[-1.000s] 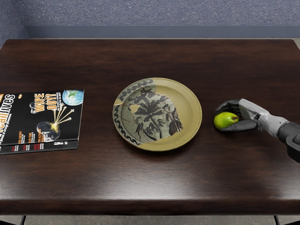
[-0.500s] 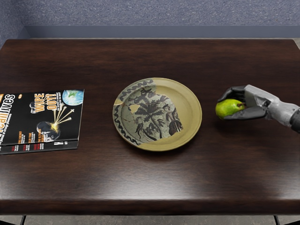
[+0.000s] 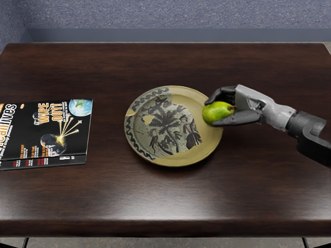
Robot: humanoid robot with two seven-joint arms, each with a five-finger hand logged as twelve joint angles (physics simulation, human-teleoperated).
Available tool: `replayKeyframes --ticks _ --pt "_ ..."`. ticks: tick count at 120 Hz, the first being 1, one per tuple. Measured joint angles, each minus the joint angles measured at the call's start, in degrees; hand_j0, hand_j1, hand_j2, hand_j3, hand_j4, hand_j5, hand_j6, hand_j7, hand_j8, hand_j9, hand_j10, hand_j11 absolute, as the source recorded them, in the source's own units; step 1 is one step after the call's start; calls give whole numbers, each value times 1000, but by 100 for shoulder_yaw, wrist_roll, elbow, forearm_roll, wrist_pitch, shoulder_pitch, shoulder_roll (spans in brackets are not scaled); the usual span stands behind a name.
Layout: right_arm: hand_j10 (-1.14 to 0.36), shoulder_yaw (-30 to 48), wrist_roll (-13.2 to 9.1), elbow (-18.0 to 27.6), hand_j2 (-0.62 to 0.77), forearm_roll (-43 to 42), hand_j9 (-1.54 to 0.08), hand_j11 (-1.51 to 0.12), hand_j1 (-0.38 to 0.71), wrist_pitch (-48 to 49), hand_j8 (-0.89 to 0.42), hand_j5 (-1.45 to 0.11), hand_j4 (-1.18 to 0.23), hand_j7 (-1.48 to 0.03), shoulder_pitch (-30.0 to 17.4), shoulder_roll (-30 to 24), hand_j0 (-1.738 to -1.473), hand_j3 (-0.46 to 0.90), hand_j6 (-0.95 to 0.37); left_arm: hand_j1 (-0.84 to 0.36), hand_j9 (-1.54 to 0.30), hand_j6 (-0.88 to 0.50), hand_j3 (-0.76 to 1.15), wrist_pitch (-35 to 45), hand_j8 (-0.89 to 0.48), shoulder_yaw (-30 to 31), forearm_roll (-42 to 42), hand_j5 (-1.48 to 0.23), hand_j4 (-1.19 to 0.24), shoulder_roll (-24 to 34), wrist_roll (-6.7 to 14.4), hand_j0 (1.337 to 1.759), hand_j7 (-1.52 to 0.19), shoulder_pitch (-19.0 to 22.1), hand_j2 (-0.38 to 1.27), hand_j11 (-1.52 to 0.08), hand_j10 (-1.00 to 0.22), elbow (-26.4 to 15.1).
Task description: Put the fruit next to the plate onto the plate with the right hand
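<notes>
A green pear-like fruit is held in my right hand, whose dark fingers curl over its top while the thumb runs under it. The fruit hangs just above the right rim of the olive plate, which carries a dark painted tree pattern and lies at the table's middle. My right arm comes in from the right edge. The left arm does not show.
A magazine lies flat near the left edge of the dark wooden table. A grey wall runs behind the table's far edge.
My right hand lifted the fruit off the table to the right of the plate and carried it left, up over the plate's right rim.
</notes>
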Motion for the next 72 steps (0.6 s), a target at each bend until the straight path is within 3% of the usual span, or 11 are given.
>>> replayKeyframes --ticks 72 --pt "-203 -370 -84 -378 72 -5 -923 -927 291 -78 -175 -935 -628 -869 275 1142 -1650 1 -399 345 -5 -4 0 0 -4 4 0 -5 -4 0 0 1658 -5 9 1 -5 -4 2"
